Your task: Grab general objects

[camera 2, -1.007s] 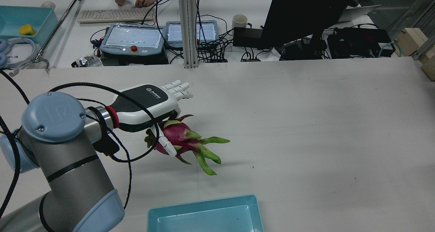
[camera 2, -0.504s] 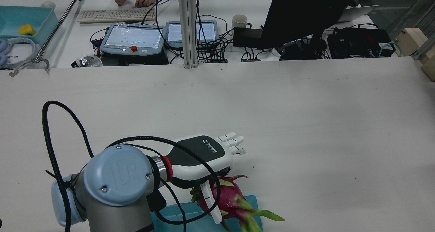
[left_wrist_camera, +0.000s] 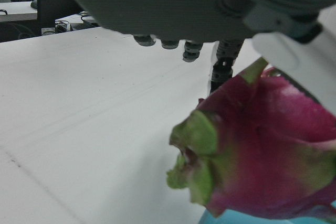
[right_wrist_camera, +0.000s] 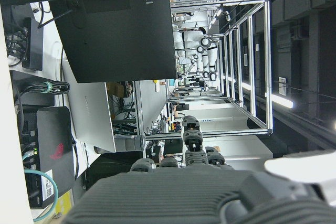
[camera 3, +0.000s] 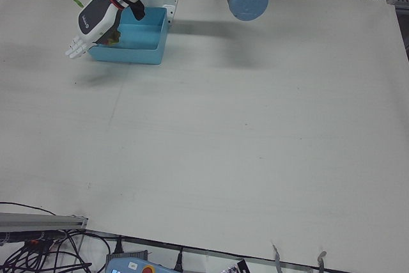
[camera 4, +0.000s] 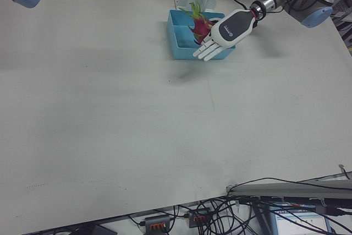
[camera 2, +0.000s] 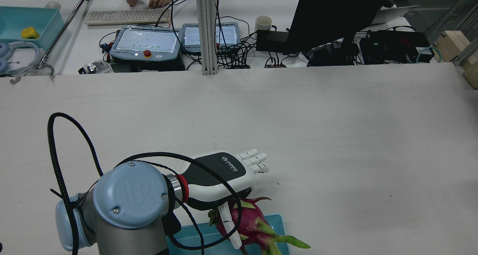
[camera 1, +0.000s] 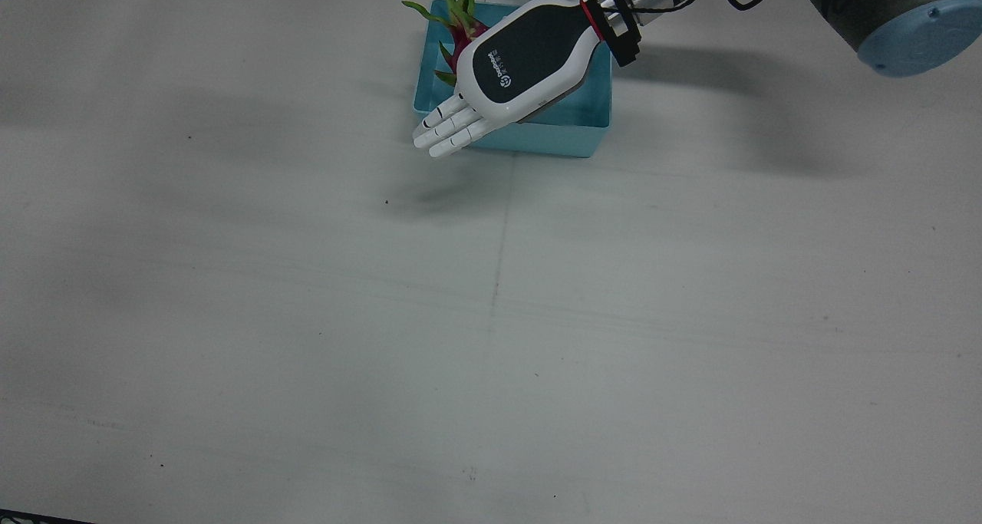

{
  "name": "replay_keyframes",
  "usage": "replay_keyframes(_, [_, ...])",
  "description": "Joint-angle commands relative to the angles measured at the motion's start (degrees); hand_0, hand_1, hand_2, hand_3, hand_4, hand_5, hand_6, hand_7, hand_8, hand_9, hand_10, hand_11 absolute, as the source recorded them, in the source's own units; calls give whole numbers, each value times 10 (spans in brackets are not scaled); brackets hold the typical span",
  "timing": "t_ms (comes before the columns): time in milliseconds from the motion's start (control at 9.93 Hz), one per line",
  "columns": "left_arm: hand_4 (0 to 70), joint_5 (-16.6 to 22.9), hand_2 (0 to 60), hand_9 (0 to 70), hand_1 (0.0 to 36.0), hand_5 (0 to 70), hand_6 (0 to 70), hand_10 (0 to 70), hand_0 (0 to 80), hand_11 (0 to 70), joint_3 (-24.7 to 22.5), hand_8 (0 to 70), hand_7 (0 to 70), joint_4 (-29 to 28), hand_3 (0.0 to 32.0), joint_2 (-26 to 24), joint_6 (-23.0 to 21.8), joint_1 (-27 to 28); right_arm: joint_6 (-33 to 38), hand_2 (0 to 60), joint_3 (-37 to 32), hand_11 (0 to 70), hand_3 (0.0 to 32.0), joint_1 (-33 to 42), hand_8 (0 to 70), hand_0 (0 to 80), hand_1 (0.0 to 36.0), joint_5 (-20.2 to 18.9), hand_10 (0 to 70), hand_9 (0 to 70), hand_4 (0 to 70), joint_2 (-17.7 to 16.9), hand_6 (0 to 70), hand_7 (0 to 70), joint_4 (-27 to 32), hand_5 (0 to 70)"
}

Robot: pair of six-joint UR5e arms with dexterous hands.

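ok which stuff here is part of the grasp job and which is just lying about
Part of the job:
left hand
dragon fruit, held over the tray
blue tray

Just lying about:
keyboard
mug
monitor
teach pendant

left hand (camera 2: 220,178) palm down, three fingers (camera 2: 255,161) straight, index finger bent down, thumb stretched across the fruit.

Left hand (camera 2: 220,176): glossy plastic shell. Dragon fruit (camera 2: 254,225): smooth, waxy skin. Bin (camera 1: 571,117): plastic. Table (camera 1: 491,317): matt.
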Motion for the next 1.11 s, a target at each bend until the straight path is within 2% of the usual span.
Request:
replay_keyframes(0, [0, -1, 0, 0, 88, 0, 0, 0, 470, 0, 0, 0, 31, 6, 18, 0, 0, 4, 0, 0, 0, 0, 0, 0, 0, 0, 0, 0, 0, 0, 0, 0, 0, 0, 0, 0])
replay_keyframes(101, [0, -1, 0, 0, 71, 0, 0, 0, 467, 0, 0, 0, 17, 7, 86, 0, 0, 3, 0, 0, 0, 0, 0, 0, 0, 0, 0, 0, 0, 0, 0, 0, 0, 0, 0, 0])
replay_keyframes(201, [0, -1, 0, 0, 54, 0, 0, 0, 461, 0, 0, 0, 20, 10, 90, 1, 0, 2, 0, 0, 0, 0, 0, 0, 0, 0, 0, 0, 0, 0, 0, 0, 0, 0, 0, 0])
replay_keyframes(302, [0, -1, 0, 0, 49, 0, 0, 0, 461, 0, -1, 0, 19, 12, 116, 0, 0, 0, 0, 0, 0, 0, 0, 0, 0, 0, 0, 0, 0, 0, 0, -1, 0, 0, 0, 0])
replay_keyframes(604, [0, -1, 0, 0, 39, 0, 0, 0, 456, 0, -5, 0, 11, 3, 166, 8, -1, -4, 0, 0, 0, 0, 0, 0, 0, 0, 0, 0, 0, 0, 0, 0, 0, 0, 0, 0])
replay_keyframes(705, [0, -2, 0, 0, 34, 0, 0, 0, 450, 0, -4, 0, 12, -8, 150, 12, -1, -5, 0, 0, 0, 0, 0, 0, 0, 0, 0, 0, 0, 0, 0, 0, 0, 0, 0, 0])
replay_keyframes(806, [0, -5, 0, 0, 32, 0, 0, 0, 445, 0, 1, 0, 32, -20, 66, 19, -2, -17, 0, 0, -1, 0, 0, 0, 0, 0, 0, 0, 0, 0, 0, 0, 0, 0, 0, 0])
replay_keyframes(906, [0, -6, 0, 0, 35, 0, 0, 0, 453, 0, 3, 0, 68, -32, 0, 22, -2, -42, 0, 0, -1, 0, 0, 0, 0, 0, 0, 0, 0, 0, 0, 0, 0, 0, 0, 0])
replay_keyframes(1007, [0, -7, 0, 1, 35, 0, 0, 0, 455, 0, 3, 0, 78, -50, 0, 31, -3, -63, 0, 0, -1, 0, 0, 0, 0, 0, 0, 0, 0, 0, 0, -1, 0, 0, 0, 0])
